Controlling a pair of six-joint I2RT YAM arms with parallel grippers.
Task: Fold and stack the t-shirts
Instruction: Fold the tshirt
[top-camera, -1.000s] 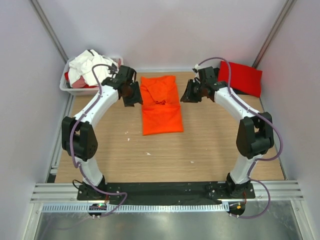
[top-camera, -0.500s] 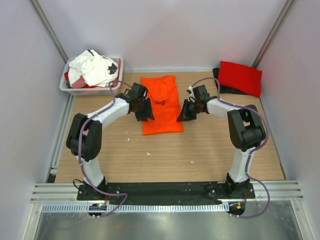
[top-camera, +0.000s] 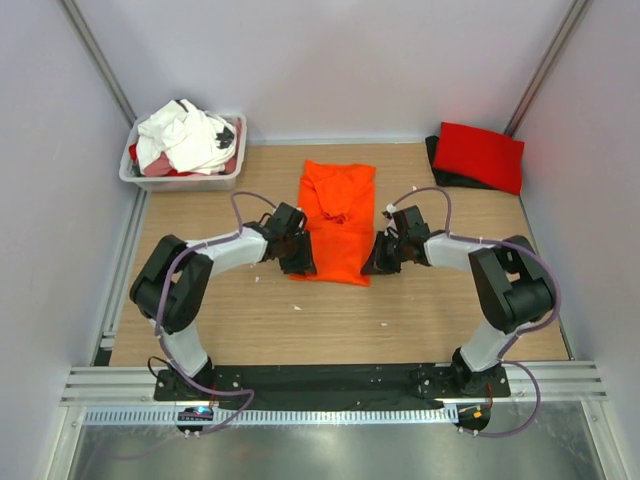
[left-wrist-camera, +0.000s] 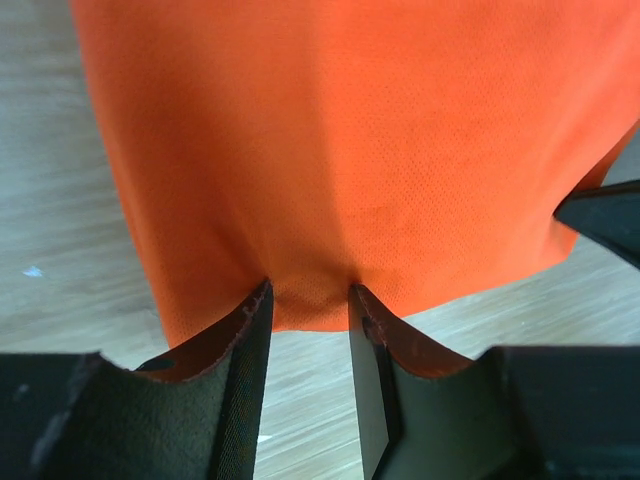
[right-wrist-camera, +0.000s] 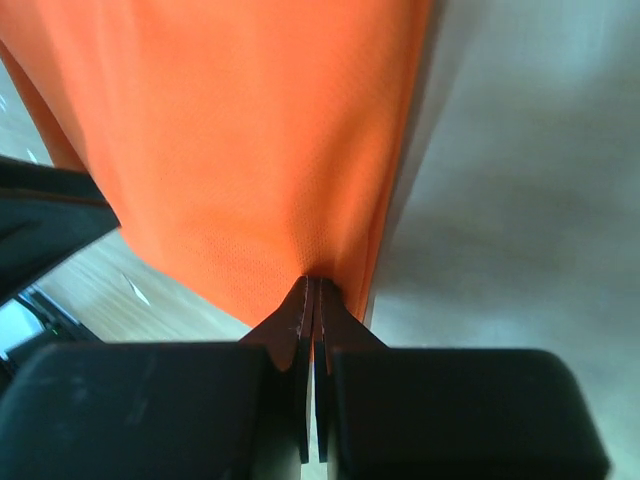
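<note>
The bright orange t-shirt (top-camera: 337, 215) lies folded lengthwise in the middle of the table, and also shows in the left wrist view (left-wrist-camera: 350, 130) and the right wrist view (right-wrist-camera: 230, 130). My left gripper (top-camera: 300, 262) is at its near left corner. Its jaws (left-wrist-camera: 308, 290) stand apart, with the hem lying between the tips. My right gripper (top-camera: 376, 262) is at the near right corner, shut (right-wrist-camera: 316, 280) on the shirt's edge. A red t-shirt (top-camera: 480, 155) lies folded at the far right on a black one (top-camera: 438, 168).
A white plastic tub (top-camera: 180, 181) stands at the far left, heaped with white shirts (top-camera: 185, 135). Grey walls close in the table on three sides. A metal rail runs along the left edge.
Both arms have come down from beside the middle of the orange shirt to its near corners. The shirt has shifted nearer and a little to the right.
</note>
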